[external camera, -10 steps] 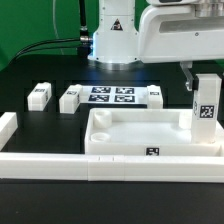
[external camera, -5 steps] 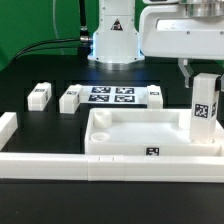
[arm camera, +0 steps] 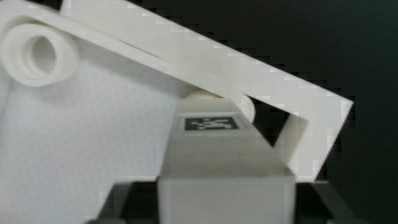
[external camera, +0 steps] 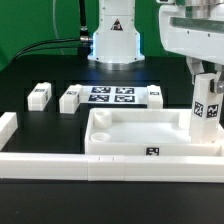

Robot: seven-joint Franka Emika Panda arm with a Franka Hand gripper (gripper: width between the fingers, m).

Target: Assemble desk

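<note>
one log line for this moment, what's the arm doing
fingers: shut on leg | leg: upright in tabletop corner, exterior view's right | loose legs: lying by marker board

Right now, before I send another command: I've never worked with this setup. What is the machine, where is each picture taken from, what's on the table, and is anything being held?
The machine is a single robot arm with a two-finger end effector. One picture comes from a camera off the arm that sees the whole scene. The other comes from a camera on the wrist, looking along the fingers. On the black table lie a white tray-like tabletop, three loose legs, a flat marker board and long white rails. The end effector is closed on a fourth leg, which stands upright in the tabletop's corner at the exterior view's right.
</note>
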